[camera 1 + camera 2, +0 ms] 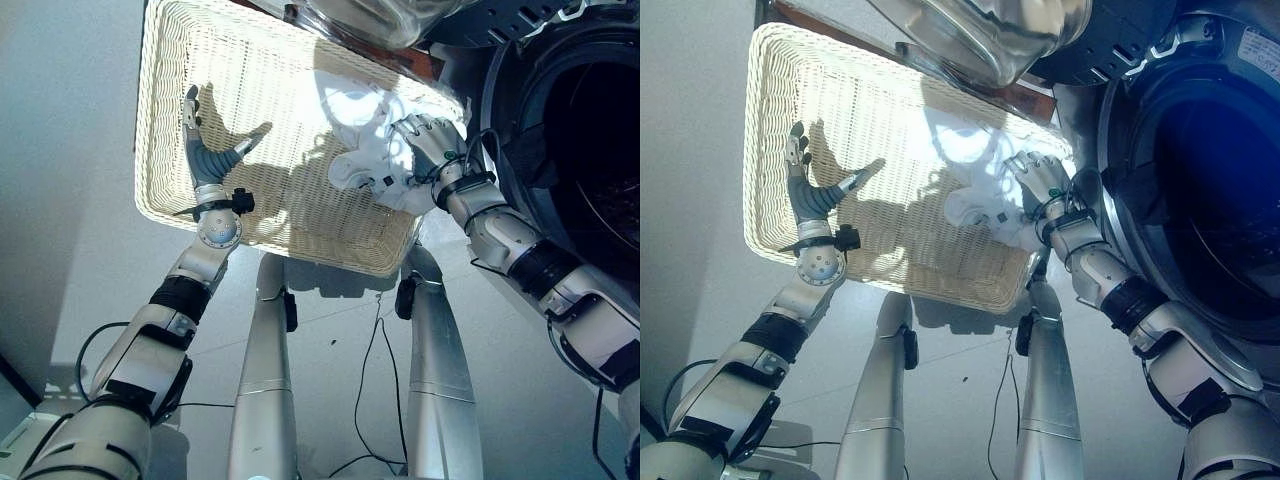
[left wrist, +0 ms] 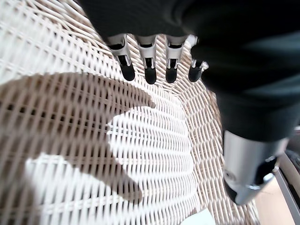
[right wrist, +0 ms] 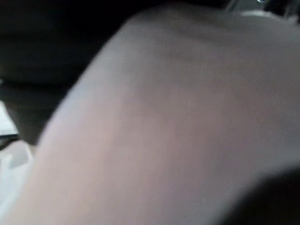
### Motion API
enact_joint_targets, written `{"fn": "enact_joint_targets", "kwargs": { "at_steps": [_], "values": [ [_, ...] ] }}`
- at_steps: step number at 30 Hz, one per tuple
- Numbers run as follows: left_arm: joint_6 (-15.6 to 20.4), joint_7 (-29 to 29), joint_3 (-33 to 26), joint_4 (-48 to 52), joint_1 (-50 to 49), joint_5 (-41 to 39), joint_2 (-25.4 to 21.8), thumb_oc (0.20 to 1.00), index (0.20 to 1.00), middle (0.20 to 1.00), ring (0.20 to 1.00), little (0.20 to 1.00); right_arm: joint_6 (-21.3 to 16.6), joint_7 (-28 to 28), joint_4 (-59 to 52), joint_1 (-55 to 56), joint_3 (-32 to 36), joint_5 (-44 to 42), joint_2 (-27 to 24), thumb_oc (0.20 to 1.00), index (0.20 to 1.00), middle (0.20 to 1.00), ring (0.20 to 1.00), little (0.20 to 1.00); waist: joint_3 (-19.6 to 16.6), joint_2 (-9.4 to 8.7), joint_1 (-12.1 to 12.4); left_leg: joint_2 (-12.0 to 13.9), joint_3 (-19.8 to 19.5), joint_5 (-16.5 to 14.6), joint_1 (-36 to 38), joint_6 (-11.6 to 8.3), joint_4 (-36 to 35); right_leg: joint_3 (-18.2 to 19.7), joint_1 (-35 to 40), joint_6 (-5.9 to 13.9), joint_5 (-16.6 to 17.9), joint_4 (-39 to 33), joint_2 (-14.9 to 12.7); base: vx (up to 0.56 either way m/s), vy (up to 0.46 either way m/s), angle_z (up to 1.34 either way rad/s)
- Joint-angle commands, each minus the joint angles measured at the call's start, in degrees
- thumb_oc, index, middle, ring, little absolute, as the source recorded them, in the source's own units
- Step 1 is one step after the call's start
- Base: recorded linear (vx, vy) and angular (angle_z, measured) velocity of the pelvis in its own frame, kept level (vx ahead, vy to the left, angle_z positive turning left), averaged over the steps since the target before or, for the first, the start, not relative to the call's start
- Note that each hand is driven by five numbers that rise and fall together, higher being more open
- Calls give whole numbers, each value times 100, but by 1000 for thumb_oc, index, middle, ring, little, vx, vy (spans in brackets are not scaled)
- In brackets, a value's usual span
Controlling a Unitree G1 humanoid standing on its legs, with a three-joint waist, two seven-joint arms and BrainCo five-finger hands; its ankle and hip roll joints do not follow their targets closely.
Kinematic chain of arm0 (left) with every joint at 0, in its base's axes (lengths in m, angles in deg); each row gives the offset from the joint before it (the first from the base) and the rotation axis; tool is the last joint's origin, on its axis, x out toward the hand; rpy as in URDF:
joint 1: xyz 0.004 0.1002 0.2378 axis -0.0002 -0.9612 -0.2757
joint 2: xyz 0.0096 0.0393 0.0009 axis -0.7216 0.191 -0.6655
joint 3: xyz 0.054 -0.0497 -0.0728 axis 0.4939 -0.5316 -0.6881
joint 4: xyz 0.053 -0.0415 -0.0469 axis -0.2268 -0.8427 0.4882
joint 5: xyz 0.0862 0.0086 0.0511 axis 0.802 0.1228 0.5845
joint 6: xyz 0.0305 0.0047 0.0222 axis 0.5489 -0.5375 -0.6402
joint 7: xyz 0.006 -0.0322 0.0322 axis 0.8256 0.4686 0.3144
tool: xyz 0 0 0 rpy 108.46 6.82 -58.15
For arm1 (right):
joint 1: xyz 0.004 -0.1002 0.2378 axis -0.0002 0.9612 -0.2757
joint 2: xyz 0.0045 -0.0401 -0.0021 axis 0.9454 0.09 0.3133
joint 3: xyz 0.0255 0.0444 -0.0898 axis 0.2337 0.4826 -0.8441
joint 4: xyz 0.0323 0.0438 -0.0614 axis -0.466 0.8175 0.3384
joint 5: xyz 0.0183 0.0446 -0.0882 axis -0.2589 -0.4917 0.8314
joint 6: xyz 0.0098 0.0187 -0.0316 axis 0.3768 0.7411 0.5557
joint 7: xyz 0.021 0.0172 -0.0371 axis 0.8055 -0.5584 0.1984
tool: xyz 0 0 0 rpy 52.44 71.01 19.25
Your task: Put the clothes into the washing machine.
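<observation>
white crumpled cloth (image 1: 375,160) in wicker basket (image 1: 170,120) | right hand (image 1: 432,142) fingers spread on it | left hand (image 1: 205,150) fingers released | washing machine (image 1: 570,130) drum beside basket

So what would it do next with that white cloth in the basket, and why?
Probably lift the white garment out and swing it right toward the washing machine's open drum. The right hand lies on the garment at the wicker basket's right end, fingers spread on the cloth, so it seems not gripped yet. The left hand hovers open over bare wicker, holding nothing.
</observation>
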Motion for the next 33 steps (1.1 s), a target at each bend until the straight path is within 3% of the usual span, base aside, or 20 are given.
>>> {"fn": "enact_joint_targets", "kwargs": {
  "at_steps": [1, 10, 11, 27, 33],
  "values": [
    [202, -30, -162, 24, 170, -79, -39, 1000, 1000, 1000, 1000, 1000, 165, 506, 226, 92, -220, 478, -148, 1000, 1000, 1000, 1000, 1000, -105, 54, 46, -433, 161, -107, -390, 409, 483, -532, 297, 30, 715, -910, 449, 0, 0, 0],
    [238, 20, -242, 124, 117, -36, 29, 1000, 1000, 1000, 1000, 1000, 137, 1149, 206, 77, -307, 1007, 6, 1000, 1000, 1000, 1000, 1000, -105, 55, 85, -449, 142, -97, -403, 407, 479, -530, 306, 8, 700, -918, 452, 0, 0, 0],
    [268, 35, -246, 110, 111, -24, 55, 1000, 1000, 1000, 1000, 1000, 78, 1077, 284, 101, -348, 995, 60, 200, 200, 200, 200, 200, -105, 64, 93, -464, 134, -103, -397, 416, 471, -533, 312, 1, 706, -942, 445, 0, 0, 0],
    [346, 75, -259, 35, 164, -65, 148, 1000, 1000, 1000, 1000, 1000, -87, 525, 538, -21, -351, 384, 195, 200, 200, 200, 200, 200, -105, 84, 109, -503, 113, -112, -474, 424, 527, -515, 235, -2, 725, -903, 462, 0, 0, 0],
    [345, 93, -270, 15, 177, -122, 158, 1000, 1000, 1000, 1000, 1000, -139, 49, 472, 135, 30, -2343, 308, 200, 200, 200, 200, 200, -105, 87, 109, -510, 95, -97, -481, 421, 510, -510, 220, -14, 738, -908, 469, 0, 0, 0]
  ]
}}
